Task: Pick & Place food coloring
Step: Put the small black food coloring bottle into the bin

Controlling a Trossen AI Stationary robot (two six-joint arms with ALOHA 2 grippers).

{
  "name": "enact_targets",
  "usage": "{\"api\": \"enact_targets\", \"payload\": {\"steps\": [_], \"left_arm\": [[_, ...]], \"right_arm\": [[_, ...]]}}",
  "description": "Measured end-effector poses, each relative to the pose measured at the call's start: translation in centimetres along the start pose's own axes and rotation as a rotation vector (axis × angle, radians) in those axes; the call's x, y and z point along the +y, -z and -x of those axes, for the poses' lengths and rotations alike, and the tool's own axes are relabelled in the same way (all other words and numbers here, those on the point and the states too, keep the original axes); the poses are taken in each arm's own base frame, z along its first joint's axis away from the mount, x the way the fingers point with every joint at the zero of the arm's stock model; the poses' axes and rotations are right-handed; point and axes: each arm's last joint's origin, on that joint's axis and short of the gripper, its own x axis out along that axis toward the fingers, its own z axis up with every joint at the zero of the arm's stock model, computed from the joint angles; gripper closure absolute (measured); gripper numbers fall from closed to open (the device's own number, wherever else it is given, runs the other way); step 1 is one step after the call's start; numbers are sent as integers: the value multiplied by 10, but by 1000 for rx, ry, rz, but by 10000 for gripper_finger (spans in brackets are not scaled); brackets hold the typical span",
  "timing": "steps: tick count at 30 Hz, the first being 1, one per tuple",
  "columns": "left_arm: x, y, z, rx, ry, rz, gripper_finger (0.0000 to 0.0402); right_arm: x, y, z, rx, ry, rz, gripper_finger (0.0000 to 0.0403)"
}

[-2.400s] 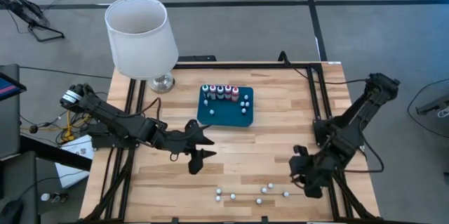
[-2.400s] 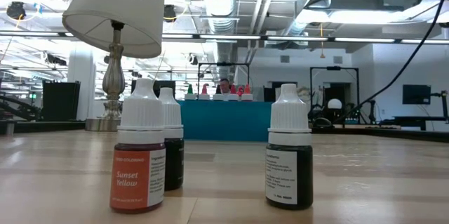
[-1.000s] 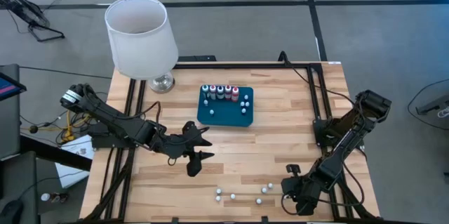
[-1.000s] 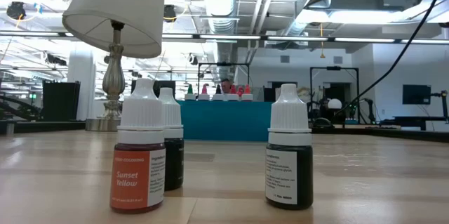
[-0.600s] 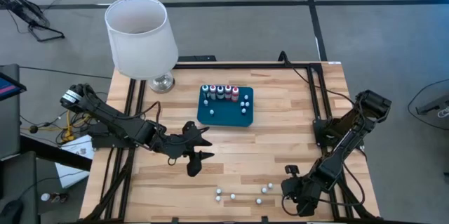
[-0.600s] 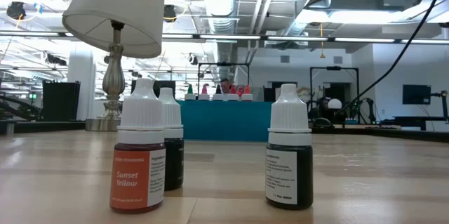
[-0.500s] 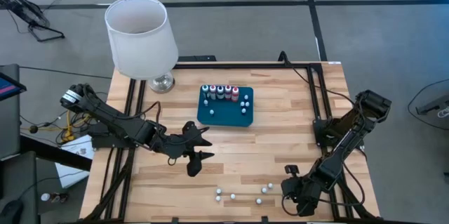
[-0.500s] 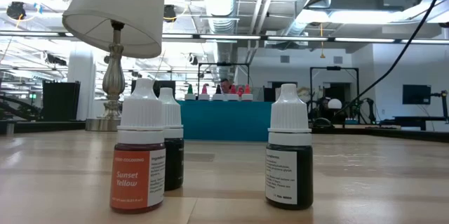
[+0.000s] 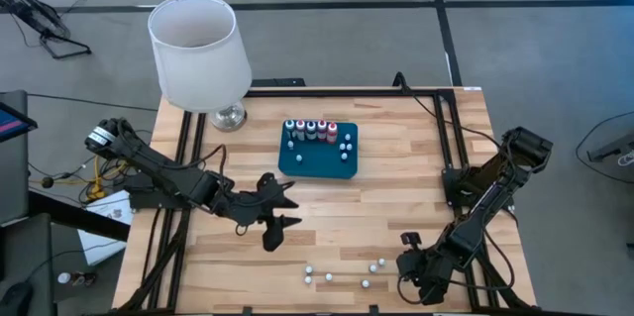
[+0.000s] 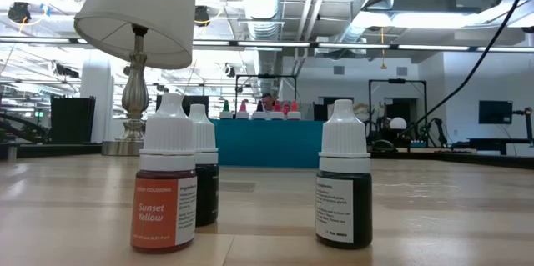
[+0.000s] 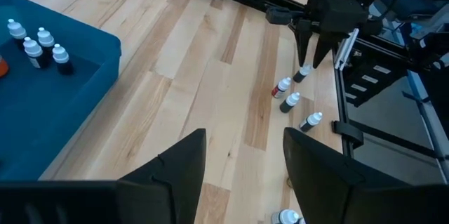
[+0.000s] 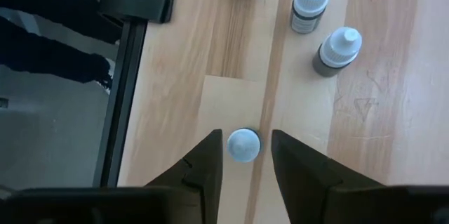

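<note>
Several small food coloring bottles (image 9: 330,277) with white caps stand loose near the table's near edge. More of them (image 9: 310,131) stand in the dark teal tray (image 9: 317,165) at mid table. My right gripper (image 12: 244,145) points steeply down over one loose bottle (image 12: 243,145). It is open, with one finger on either side of the white cap and a narrow gap at each. In the left wrist view this gripper (image 11: 313,47) stands above that bottle (image 11: 303,74). My left gripper (image 9: 287,209) hovers open left of centre, holding nothing.
A white-shaded lamp (image 9: 193,49) stands at the table's far left corner. Three loose bottles (image 12: 337,48) stand just beyond the right gripper's bottle. In the low view, an orange bottle (image 10: 164,191) and two dark ones (image 10: 345,187) stand close to the camera. Black frame rails (image 9: 466,158) run along the table's edges.
</note>
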Motion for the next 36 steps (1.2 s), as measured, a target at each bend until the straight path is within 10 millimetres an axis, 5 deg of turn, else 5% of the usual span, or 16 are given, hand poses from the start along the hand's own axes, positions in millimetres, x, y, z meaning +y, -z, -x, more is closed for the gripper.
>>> {"api": "enact_targets", "payload": {"steps": [13, 21, 36], "left_arm": [[-5, 5, 3, -6, -25, 10, 219], [-5, 5, 3, -9, -28, 22, 219], [-5, 5, 3, -9, -29, 22, 219]], "right_arm": [[1, 0, -1, 10, -16, 4, 235], [-2, 2, -19, 67, -10, -21, 248], [-1, 1, -19, 54, -17, -37, 293]]}}
